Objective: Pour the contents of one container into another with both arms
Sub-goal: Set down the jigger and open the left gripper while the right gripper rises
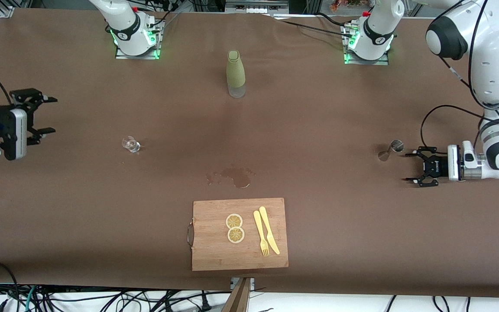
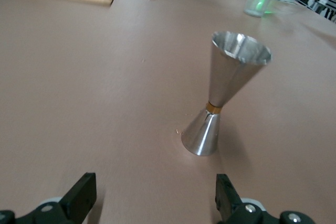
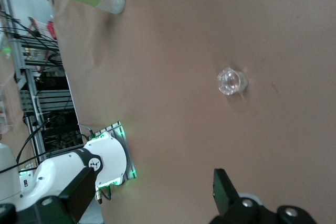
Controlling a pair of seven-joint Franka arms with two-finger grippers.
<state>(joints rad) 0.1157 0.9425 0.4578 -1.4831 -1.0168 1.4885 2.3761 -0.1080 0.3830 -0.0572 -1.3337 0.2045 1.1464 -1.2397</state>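
both grippers spread wide and empty, containers standing free on the brown-covered desk (image 1: pixel 319 130).

left black two-finger gripper (image 1: pixel 415 167) low near the desk edge at the left arm's end, fingers (image 2: pixel 79 195) apart, just beside the upright hourglass-shaped steel jigger with a gold waist band (image 1: pixel 391 149) but not touching it. right black two-finger gripper (image 1: pixel 43 115) raised over the desk edge at the right arm's end, fingers apart, holding nothing, well apart from the small clear glass cup (image 1: pixel 131 144) standing below. tall olive-green bottle with a clear base (image 1: pixel 235 73) upright near the desk edge between the two arm bases. wet spill patch (image 1: pixel 234 177) on the cloth mid-desk. bamboo cutting board with a metal handle (image 1: pixel 215 255) at the desk edge nearest the front camera, carrying two lemon slices (image 1: pixel 234 228) and, beside them, a yellow plastic fork (image 1: pixel 260 234) and yellow plastic knife (image 1: pixel 269 229).
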